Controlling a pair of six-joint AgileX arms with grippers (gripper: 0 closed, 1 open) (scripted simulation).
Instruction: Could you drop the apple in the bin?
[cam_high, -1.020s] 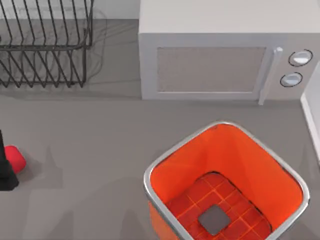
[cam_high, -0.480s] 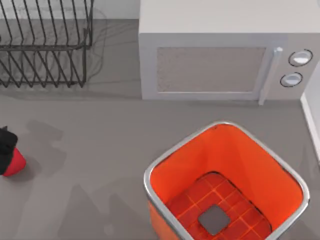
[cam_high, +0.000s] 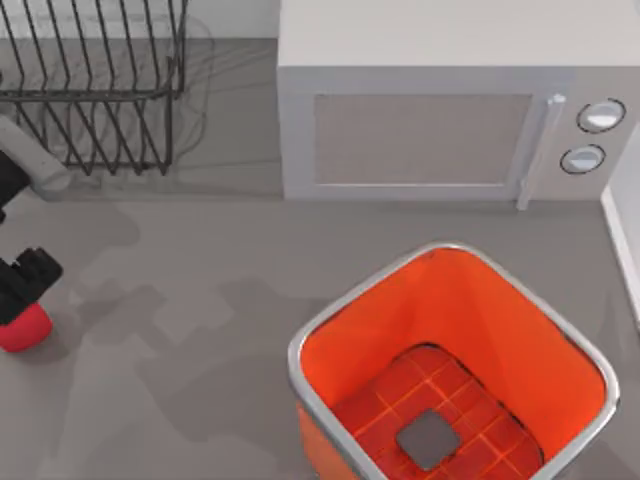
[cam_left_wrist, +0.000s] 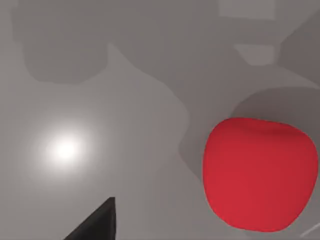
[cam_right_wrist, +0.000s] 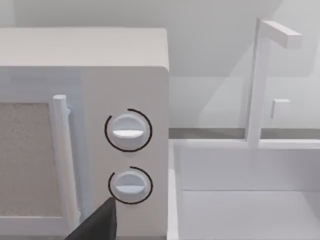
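Observation:
The apple (cam_high: 22, 330), a small smooth red fruit, lies on the grey table at the far left edge of the top view. My left gripper (cam_high: 26, 282) hovers just over its far side, on an arm (cam_high: 30, 160) that reaches in from the upper left. The left wrist view has the apple (cam_left_wrist: 260, 175) resting free on the table, off to one side of a dark gripper tip. The bin (cam_high: 565, 340), a large orange container with a silver rim, stands at the front right, far from the apple. A dark tip of my parked right gripper (cam_right_wrist: 97, 225) edges into the right wrist view.
A white microwave (cam_high: 420, 140) stands at the back centre-right, its two knobs (cam_right_wrist: 128, 131) close in front of the right wrist camera. A black wire rack (cam_high: 90, 90) sits at the back left. A white sink edge (cam_high: 622, 240) borders the right side.
My left arm has swung in from the upper left, and its gripper has shifted from beside the apple to just over it. The apple has barely moved.

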